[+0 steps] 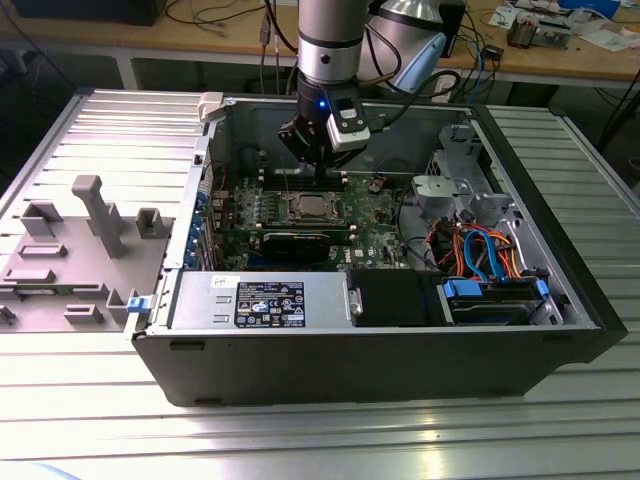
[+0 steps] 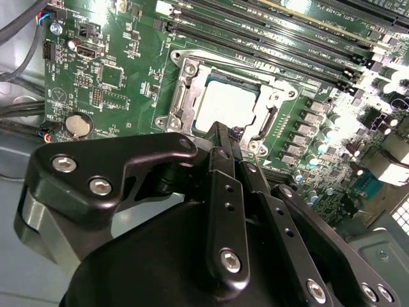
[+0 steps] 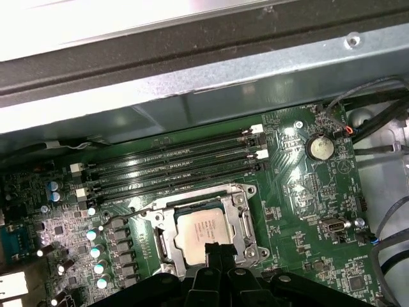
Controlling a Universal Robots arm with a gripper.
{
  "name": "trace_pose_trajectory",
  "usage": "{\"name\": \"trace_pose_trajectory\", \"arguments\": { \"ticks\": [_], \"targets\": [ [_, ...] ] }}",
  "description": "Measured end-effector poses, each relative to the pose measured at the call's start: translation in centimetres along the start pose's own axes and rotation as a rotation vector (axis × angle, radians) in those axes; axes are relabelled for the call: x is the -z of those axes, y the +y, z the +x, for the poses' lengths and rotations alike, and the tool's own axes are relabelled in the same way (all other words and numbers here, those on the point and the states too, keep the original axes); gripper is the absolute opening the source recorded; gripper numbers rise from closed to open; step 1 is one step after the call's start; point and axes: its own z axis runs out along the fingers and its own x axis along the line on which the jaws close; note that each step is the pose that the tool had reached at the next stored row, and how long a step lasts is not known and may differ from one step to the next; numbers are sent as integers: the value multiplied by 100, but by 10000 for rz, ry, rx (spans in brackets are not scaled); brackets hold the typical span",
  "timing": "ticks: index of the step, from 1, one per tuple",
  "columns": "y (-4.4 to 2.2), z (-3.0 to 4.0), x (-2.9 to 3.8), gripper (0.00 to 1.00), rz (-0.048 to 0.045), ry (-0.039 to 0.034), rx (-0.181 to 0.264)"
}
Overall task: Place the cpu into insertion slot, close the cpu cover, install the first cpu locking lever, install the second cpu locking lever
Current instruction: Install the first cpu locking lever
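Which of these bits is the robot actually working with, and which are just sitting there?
In the job: cpu, cpu cover framing it, gripper close beside them.
Just there: memory slots, coin battery, blue cables, grey tray outside the case.

Upright arm [image 1: 330, 40], pincer [image 1: 321, 170] straight down, fingers [image 2: 223, 192] tight together.

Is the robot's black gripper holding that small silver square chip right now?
No, the pale silver square chip lies flat in the metal-rimmed socket on the green circuit board, not clamped in the black gripper.
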Motion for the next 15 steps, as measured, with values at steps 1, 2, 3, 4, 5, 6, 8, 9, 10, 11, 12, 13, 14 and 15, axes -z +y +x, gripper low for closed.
{"name": "trace_pose_trajectory", "arguments": {
  "ticks": [1,2,3,4,5,6,8,9,10,11,12,13,14,15],
  "targets": [
    [0,0,0,11,0,0,0],
    [0,2,0,11,0,0,0],
    [0,3,0,11,0,0,-1],
    [-1,5,0,11,0,0,-1],
    [-1,6,0,11,0,0,0],
    [-1,7,0,11,-1,0,1],
    [-2,8,0,11,0,0,0],
    [-2,8,0,11,0,0,0],
    [-2,8,0,11,0,0,0],
    [-2,8,0,11,0,0,0],
    [-2,9,0,11,-1,0,0],
    [-2,9,0,11,0,1,2],
    [-2,9,0,11,0,0,5],
    [-2,9,0,11,0,0,11]
  ]
}}
